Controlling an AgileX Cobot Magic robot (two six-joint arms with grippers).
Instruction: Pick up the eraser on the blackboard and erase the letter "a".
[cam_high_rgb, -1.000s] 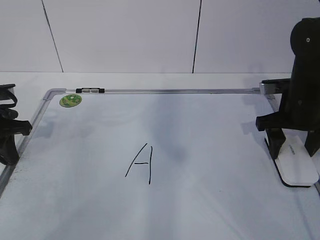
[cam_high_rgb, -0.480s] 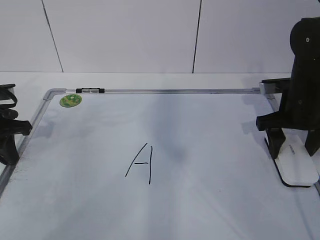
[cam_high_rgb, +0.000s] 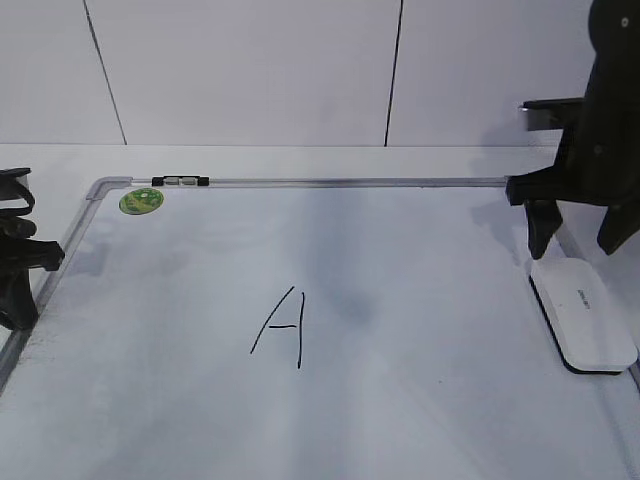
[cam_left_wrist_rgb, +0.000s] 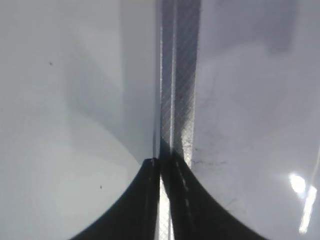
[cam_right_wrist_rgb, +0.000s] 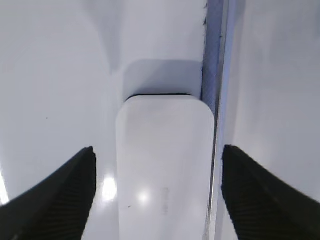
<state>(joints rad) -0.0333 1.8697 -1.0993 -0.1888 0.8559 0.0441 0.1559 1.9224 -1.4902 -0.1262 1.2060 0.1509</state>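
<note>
The white eraser (cam_high_rgb: 585, 315) lies flat on the blackboard (cam_high_rgb: 350, 182), against its right frame edge. My right gripper (cam_high_rgb: 575, 245) hangs open just above the eraser's far end, touching nothing. In the right wrist view its two fingers (cam_right_wrist_rgb: 157, 150) straddle the eraser (cam_right_wrist_rgb: 165, 200) from above, next to the frame (cam_right_wrist_rgb: 212, 100). My left gripper (cam_high_rgb: 15, 290) is shut and empty over the board's left frame (cam_left_wrist_rgb: 180, 75); its tips (cam_left_wrist_rgb: 161, 161) are pressed together. An angular capital "A" (cam_high_rgb: 283, 327) is drawn mid-board. No lowercase cursive "a" shows.
A round green sticker (cam_high_rgb: 141, 201) sits at the board's far left corner, and a small black clip (cam_high_rgb: 180, 181) is on the far frame edge. A white panelled wall stands behind the table.
My right gripper has risen from board level, where its fingers flanked the eraser, to above it. The eraser stayed on the board. The left arm has not moved.
</note>
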